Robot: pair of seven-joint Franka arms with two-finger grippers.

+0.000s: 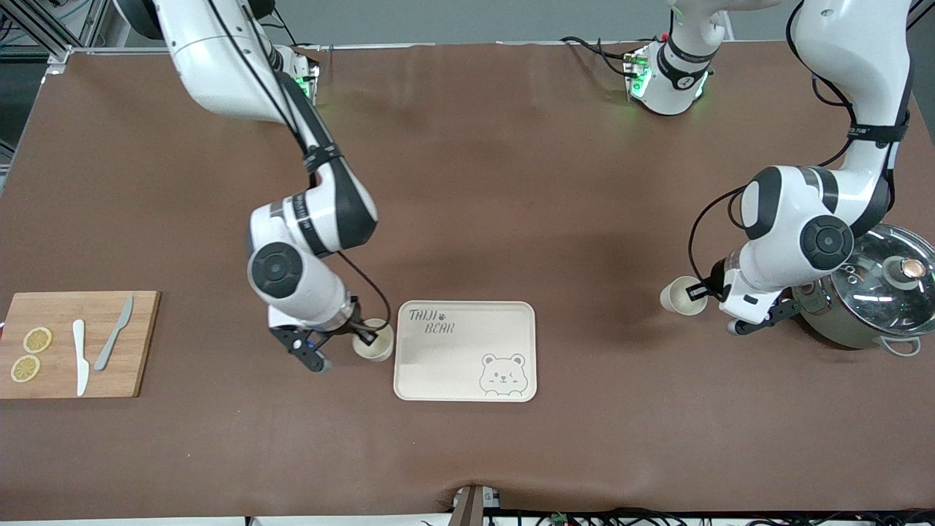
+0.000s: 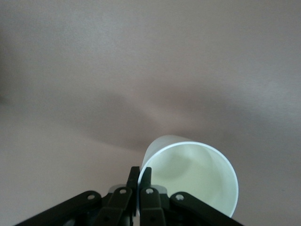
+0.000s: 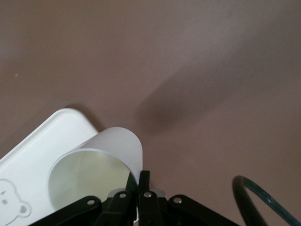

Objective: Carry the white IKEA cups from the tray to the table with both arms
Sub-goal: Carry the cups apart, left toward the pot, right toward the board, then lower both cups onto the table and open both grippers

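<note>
1. Cups first, front view: both white IKEA cups are already off the tray (image 1: 467, 313), which sits bare with just its bear face and lettering. One cup (image 1: 374, 340) is just beside the tray rim toward the right arm's end of the worktop (image 1: 467, 183), pinched by the right gripper (image 1: 363, 337). The other cup (image 1: 684, 296) is well apart from the tray toward the left arm's end, near a lidded steel pot (image 1: 873, 296), pinched by the left gripper (image 1: 697, 292). Each arm took its own side, so I'd guess that keeps them from crossing. A bamboo cutting board (image 1: 77, 343) with knives and lemon slices is much farther from the tray, out of the way.

2. Left wrist view: the jaws are pressed together on the cup (image 2: 195, 176) wall, one finger inside the rim, one outside. A rim pinch makes sense for a handleless cup. Only brown worktop around it, no tray in sight.

3. Right wrist view: same rim pinch, the jaws clamped on the cup (image 3: 94, 165) wall. The tray (image 3: 33, 160) corner shows right next to the cup, so this one looks barely clear of the rim. Neither cup is resting down yet.
</note>
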